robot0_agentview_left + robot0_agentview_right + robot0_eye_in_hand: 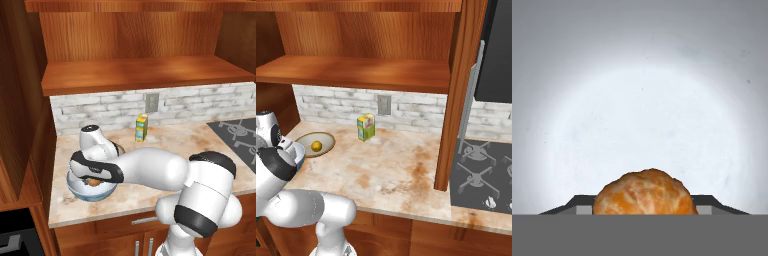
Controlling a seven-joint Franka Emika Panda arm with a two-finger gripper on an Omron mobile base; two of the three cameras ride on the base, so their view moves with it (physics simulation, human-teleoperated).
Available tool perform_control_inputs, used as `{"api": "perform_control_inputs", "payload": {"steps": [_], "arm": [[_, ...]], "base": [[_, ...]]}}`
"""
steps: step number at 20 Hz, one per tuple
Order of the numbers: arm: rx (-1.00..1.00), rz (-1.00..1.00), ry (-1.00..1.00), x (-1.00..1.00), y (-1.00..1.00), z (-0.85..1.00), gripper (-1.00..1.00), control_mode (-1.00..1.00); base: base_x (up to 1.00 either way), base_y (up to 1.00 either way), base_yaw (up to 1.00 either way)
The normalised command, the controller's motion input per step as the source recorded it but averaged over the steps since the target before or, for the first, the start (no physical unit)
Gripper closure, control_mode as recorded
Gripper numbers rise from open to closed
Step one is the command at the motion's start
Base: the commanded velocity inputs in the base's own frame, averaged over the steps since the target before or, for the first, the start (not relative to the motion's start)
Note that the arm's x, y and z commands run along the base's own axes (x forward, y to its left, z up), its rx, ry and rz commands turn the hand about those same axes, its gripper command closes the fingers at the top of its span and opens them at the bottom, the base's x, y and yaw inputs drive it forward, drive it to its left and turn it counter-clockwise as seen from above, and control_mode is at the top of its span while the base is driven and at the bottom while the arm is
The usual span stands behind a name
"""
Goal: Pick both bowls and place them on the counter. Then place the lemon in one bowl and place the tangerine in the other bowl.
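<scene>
We hold the tangerine [643, 193] clamped in our gripper [93, 182], low inside the deep white bowl [80, 191] near the counter's [165, 145] front-left corner. We should release gently, then lift straight up, clear of the rim.

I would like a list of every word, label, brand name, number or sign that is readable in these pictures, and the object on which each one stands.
No text can be read anywhere.
Yellow-green carton: coloured patches on its faces that may be a label, too small and blurred to read.
Stove knobs: any markings are too small to tell.
Wall outlet: plain, no writing visible.
</scene>
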Motion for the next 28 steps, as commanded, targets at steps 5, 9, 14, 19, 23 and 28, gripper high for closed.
{"api": "perform_control_inputs", "payload": {"steps": [5,9,14,19,23,28], "arm": [[-0.08,0.01,0.12,0.03,0.06,-0.13,1.0,-1.0],[-0.08,0.01,0.06,0.09,0.09,-0.14,1.0,-1.0],[-0.07,0.01,0.0,0.09,0.08,-0.09,1.0,-1.0],[-0.05,0.02,0.0,0.0,0.02,-0.04,1.0,-1.0],[0.0,0.01,0.0,-0.11,-0.04,-0.05,1.0,-1.0],[0.0,0.03,0.0,-0.24,-0.16,0.0,-1.0,-1.0]], "base": [[0.0,0.0,0.0],[0.0,0.0,0.0],[0.0,0.0,0.0],[0.0,0.0,0.0],[0.0,0.0,0.0],[0.0,0.0,0.0]]}}
